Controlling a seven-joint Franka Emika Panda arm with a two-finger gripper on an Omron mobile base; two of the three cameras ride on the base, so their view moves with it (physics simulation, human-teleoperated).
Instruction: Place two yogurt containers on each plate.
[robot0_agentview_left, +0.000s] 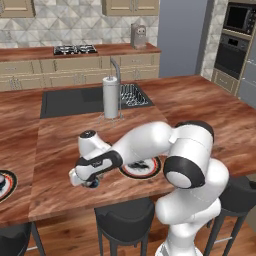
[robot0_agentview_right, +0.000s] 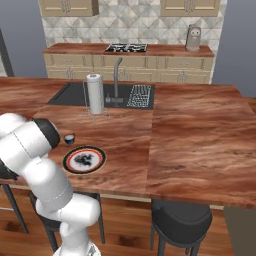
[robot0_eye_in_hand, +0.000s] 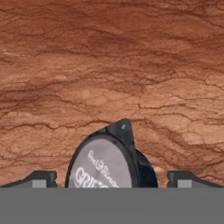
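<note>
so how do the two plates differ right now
The near plate is bare; the far-left plate carries something pale-topped. The near plate shows whole in the right base view, while the far-left plate is cut off by the picture's edge. Both have black rims and orange rings.

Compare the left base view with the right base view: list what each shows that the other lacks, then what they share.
Left base view alone: the gripper low over the counter's near edge, and a second plate at the left border with something on it.

Right base view alone: a yogurt container standing on the counter just beyond the plate, apart from it.

Both: that plate, nothing visible on it, the paper-towel roll, the sink and the wooden counter.
</note>
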